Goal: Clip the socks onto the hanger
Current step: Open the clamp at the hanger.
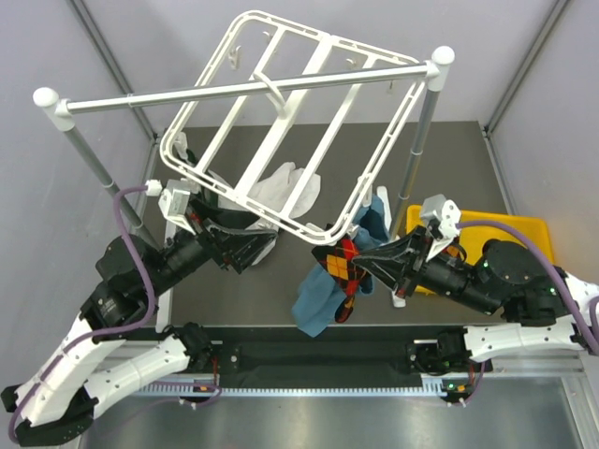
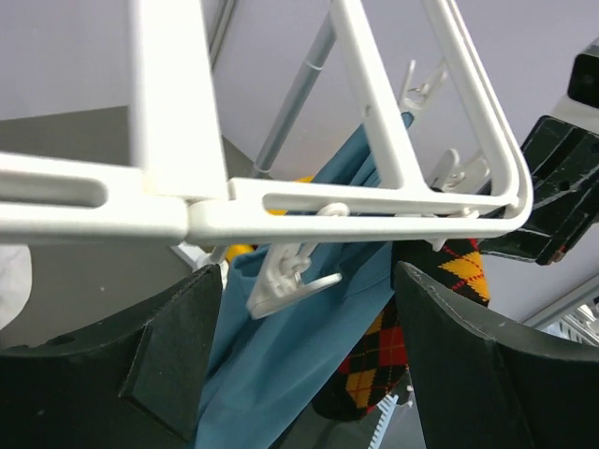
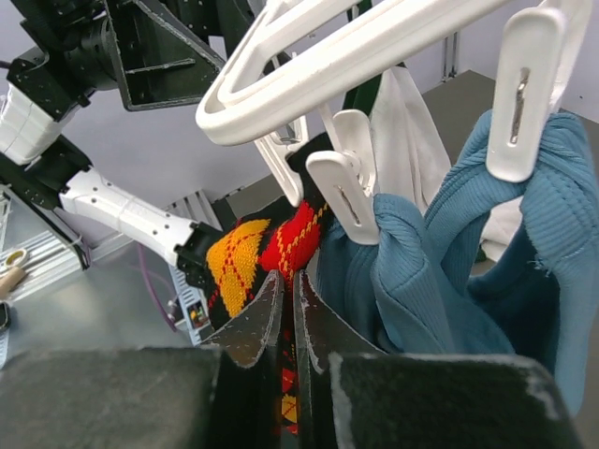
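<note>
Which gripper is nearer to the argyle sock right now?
Right. The right gripper is shut on the argyle sock; the left gripper stands open under the edge of the hanger, apart from the sock.

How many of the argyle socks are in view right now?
1 that I can tell: the argyle sock hangs below the hanger's near corner, pinched in the right gripper, beside the teal cloth. A second could be hidden behind.

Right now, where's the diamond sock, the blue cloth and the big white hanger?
diamond sock [image 3: 245, 251], right wrist view, on an orange diamond.
blue cloth [image 3: 440, 253], right wrist view, on its ribbed fold.
white hanger [image 2: 173, 94], left wrist view, on a wide crossbar.
</note>
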Robot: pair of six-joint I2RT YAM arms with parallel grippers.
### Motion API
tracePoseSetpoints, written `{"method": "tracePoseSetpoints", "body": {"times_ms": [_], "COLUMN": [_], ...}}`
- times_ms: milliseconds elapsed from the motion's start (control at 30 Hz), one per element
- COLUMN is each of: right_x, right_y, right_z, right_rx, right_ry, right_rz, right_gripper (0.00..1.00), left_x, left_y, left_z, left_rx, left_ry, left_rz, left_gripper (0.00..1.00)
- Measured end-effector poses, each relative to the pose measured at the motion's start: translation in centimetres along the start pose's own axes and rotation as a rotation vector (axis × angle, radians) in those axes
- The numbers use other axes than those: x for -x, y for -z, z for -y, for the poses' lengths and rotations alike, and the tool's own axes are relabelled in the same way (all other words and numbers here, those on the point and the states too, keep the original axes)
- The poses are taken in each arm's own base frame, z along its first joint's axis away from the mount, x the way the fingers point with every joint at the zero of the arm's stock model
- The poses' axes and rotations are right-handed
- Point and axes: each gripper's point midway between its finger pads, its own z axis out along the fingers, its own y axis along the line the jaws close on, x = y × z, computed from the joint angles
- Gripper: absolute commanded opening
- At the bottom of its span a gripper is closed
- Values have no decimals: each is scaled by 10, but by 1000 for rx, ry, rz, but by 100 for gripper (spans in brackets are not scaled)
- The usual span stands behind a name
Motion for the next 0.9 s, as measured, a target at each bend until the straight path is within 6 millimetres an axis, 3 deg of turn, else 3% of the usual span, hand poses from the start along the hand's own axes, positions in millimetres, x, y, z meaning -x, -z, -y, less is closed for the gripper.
{"method": "tracePoseSetpoints", "body": {"times_ms": [133,267,300,400,467,633,767,833,867,900], "right_x": [2,1,0,0,-1,-13,-28,-26,-26,-25], "right_y": [4,4,4,4,4,3,-2,-4,-5,-6], "right_z": [1,2,2,2,2,5,2,-3,-6,-9], "right_rx": [2,1,0,0,-1,-15,-23,-12,-2,7], "right_ry": [-4,-1,0,1,3,21,45,44,46,42], "right_rz": [7,1,0,-2,-7,-52,-137,-165,-178,-188], "right_gripper": [0,0,0,0,2,27,64,78,89,92], "left_x": [0,-9,-10,-11,-9,-6,-4,-6,-7,-8], "left_y": [-12,-25,-26,-27,-27,-26,-26,-26,-25,-25], "left_z": [7,7,8,9,11,13,13,12,11,10], "left_rx": [-46,-62,-65,-73,-78,-71,-48,-38,-32,-28], "left_ry": [-8,-4,-3,6,14,55,101,121,128,133], "left_rz": [-4,-40,-43,-48,-43,-42,-49,-58,-63,-67], "left_gripper": [69,48,37,17,13,1,0,0,0,0]}}
